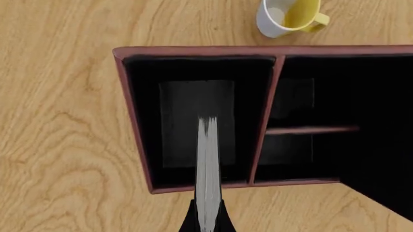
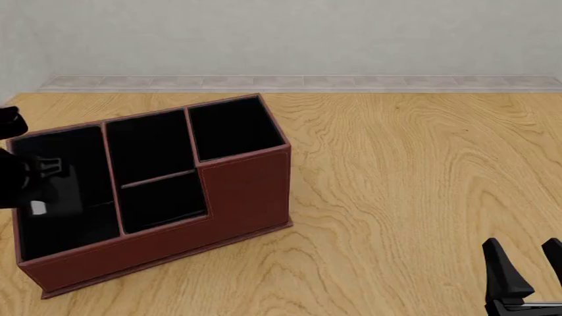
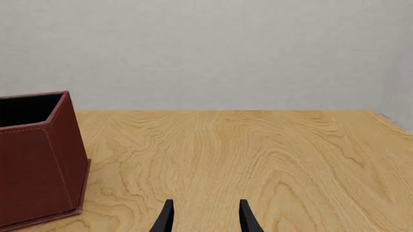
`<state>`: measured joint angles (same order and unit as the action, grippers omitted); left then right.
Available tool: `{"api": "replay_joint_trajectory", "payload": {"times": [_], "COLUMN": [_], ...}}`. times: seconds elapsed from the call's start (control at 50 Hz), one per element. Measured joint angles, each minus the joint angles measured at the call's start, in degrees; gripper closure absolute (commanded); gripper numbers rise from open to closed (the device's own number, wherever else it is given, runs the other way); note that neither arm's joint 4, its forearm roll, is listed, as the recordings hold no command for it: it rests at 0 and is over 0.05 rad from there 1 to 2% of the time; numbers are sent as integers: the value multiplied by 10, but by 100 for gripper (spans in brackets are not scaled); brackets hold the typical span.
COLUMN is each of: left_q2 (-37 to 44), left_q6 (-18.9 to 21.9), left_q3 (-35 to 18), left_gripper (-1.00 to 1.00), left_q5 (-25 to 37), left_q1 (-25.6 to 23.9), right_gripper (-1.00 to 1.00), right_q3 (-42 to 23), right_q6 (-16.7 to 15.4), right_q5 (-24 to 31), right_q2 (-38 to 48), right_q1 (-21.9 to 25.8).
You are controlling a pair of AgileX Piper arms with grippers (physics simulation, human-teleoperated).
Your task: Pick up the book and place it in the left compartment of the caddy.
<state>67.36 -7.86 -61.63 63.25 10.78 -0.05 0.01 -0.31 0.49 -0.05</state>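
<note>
Our left gripper (image 1: 208, 220) pinches the book (image 1: 208, 164) edge-on, hanging past the fingertips above the left compartment (image 1: 193, 121) of the caddy (image 2: 246, 191). We judge lowering and release come next. Our right gripper (image 3: 205, 215) idles, fingers apart.

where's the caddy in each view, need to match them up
Left wrist view: the caddy fills the middle and right side, seen from above, with the book held by the left gripper over the left compartment.
Front view: caddy at left of the table.
Right wrist view: only its tall end shows, at the left edge.
Shared landmark: the reddish-brown wall around the black interior.
</note>
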Motion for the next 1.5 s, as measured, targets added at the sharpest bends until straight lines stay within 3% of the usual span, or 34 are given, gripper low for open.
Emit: {"api": "replay_joint_trajectory", "payload": {"times": [0.64, 1.5], "left_q2": [29, 66], "left_q6": [4, 3], "left_q3": [62, 97], "left_gripper": [100, 100], "left_q5": [-70, -130], "left_q1": [-2, -1], "right_gripper": [-100, -100], "right_q3": [0, 0], "right_q6": [0, 0], "right_q5": [0, 0], "right_q2": [0, 0], "right_q1": [0, 0]}}
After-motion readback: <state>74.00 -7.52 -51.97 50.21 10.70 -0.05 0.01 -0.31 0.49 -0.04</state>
